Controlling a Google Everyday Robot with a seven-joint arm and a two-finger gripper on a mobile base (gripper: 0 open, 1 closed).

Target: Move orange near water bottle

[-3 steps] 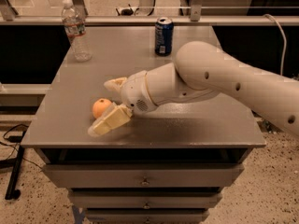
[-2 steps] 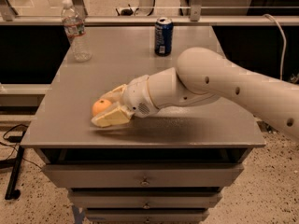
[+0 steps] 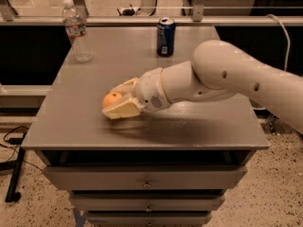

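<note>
now the pincer (image 3: pixel 110 102) is low over the desk (image 3: pixel 123 63), left of the middle, and its two fingers (image 3: pixel 124 110) are clenched on the orange (image 3: pixel 112 99), one behind the fruit and one in front. the orange is at desk level, some way in from the front edge and from the left edge. the white arm (image 3: pixel 222 77) reaches in from the right, across the right half of the desk. the water bottle (image 3: pixel 76 30) stands upright at the far left corner, close to the left edge, well apart from the orange. between them lies open grey surface. a blue soda can (image 3: pixel 165 37) stands near the far edge, about the middle.
</note>
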